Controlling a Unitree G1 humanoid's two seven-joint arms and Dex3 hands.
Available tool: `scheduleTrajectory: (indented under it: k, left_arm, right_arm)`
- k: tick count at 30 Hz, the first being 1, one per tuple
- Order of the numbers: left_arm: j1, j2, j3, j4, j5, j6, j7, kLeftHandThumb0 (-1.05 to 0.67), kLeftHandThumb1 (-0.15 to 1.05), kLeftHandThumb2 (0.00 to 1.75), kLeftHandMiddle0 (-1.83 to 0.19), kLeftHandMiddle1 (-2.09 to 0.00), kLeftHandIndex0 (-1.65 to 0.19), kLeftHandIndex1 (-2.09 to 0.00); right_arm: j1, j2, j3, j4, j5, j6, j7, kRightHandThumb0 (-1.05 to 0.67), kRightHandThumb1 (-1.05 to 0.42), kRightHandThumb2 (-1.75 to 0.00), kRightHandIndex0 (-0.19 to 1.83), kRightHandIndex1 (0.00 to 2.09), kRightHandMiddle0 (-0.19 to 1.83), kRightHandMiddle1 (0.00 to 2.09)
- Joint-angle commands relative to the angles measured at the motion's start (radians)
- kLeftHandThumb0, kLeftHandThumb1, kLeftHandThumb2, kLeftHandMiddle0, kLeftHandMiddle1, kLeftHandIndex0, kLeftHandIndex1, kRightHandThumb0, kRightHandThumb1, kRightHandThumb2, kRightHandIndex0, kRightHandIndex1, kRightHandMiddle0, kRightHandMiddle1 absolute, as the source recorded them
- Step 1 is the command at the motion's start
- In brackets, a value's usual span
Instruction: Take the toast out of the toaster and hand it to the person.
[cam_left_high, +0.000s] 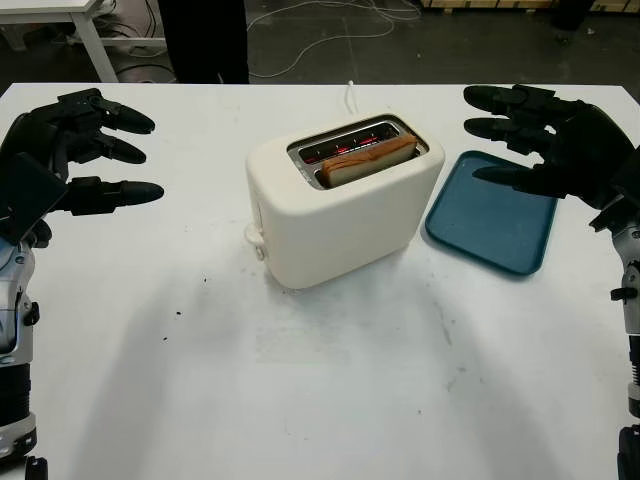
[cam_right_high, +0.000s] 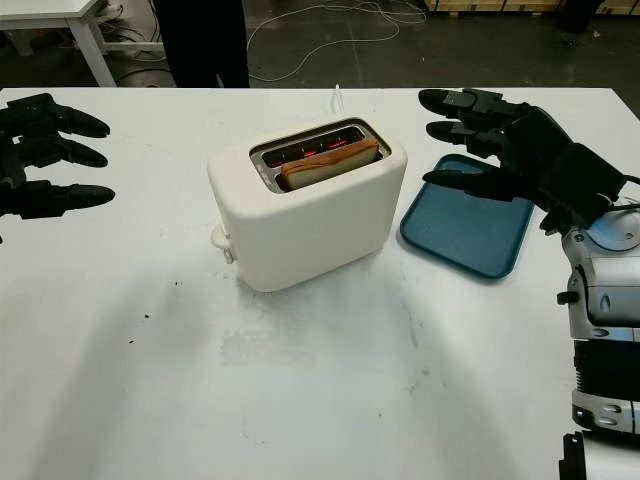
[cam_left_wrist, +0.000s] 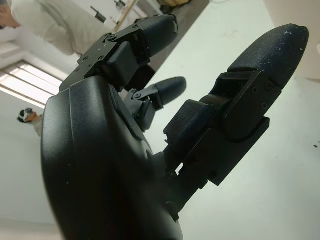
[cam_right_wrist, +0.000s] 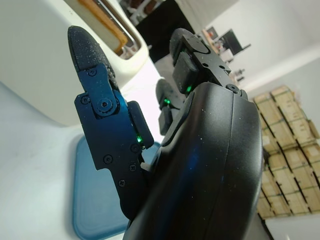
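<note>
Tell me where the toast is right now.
The toast stands in the front slot of the white toaster at mid-table, just left of the blue tray, between the open left hand and right hand.

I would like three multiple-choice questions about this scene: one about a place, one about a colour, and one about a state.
1. Where does the tray lie?
A. On the toaster's side nearer the right hand
B. On the toaster's side nearer the left hand
C. On top of the toaster

2. What colour is the toaster?
A. Red
B. Cream
C. Black

3. What is the state of the toast?
A. Held by the right hand
B. Lying on the tray
C. Sitting in a toaster slot

Answers: 1 A, it lies below the right hand; 2 B, its body is cream; 3 C, both the right and the left hand are open.
</note>
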Motion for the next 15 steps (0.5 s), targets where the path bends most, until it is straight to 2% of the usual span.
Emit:
scheduleTrajectory:
  k: [1,15]
  left_arm:
    - [0.01,-0.003,0.004,-0.002,-0.003,-0.007,0.005,-1.05,0.53,0.0,-0.57,-1.04,-0.58,-0.9]
    - [0.01,0.003,0.003,0.005,0.0,-0.014,-0.001,-1.05,0.53,0.0,-0.57,-1.02,-0.58,-0.89]
  right_arm:
    - [-0.002,-0.003,-0.003,-0.01,0.004,-0.006,0.006,-0.65,-0.8,0.0,0.24,0.38,0.44,0.0]
    - [-0.008,-0.004,0.0,-0.004,-0.002,-0.012,0.011,-0.66,-0.8,0.0,0.22,0.41,0.44,0.0]
